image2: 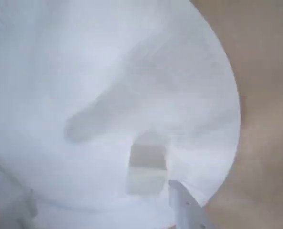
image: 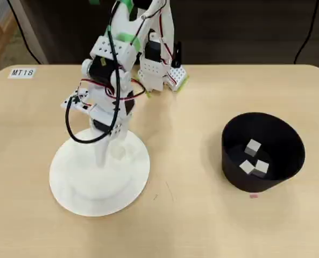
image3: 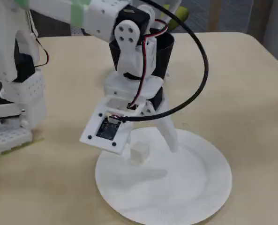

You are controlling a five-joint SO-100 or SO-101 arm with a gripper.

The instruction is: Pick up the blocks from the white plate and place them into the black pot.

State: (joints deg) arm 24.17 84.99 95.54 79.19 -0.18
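The gripper (image3: 150, 149) hangs over the white plate (image: 73, 188), jaws apart around one block (image3: 139, 152). Three more blocks (image: 253, 146) lie in the black pot (image: 288, 161), well apart from it.

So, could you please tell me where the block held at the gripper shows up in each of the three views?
Overhead view: the block sits just below the arm, over the upper middle of the white plate.
Wrist view: low centre, slightly blurred, beside one gripper finger.
Fixed view: under the wrist's camera board, over the plate's upper left part.
Shared landmark: the white plate, seen in all three.
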